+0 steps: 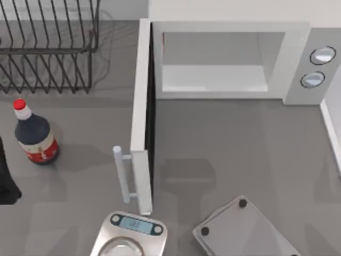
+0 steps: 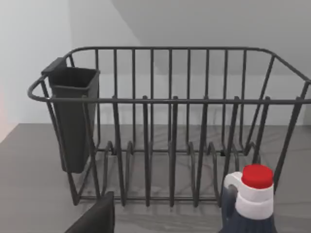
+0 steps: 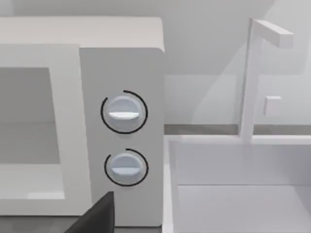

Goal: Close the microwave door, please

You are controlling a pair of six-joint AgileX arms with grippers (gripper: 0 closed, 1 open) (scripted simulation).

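The microwave stands at the back of the table, its pale cavity exposed and two round silver knobs on its side panel. The microwave door is swung fully open and juts toward the table's front, seen edge-on. Its white bar handle faces left near the front end. My left arm sits at the table's left edge, well left of the door, beside the bottle. A dark part of my left gripper faces the dish rack. A dark part of my right gripper faces the knob panel.
A black wire dish rack with a dark cup fills the back left. A dark bottle with a red cap stands left of the door. A kitchen scale and a grey dotted plate lie in front. A white sink borders the right.
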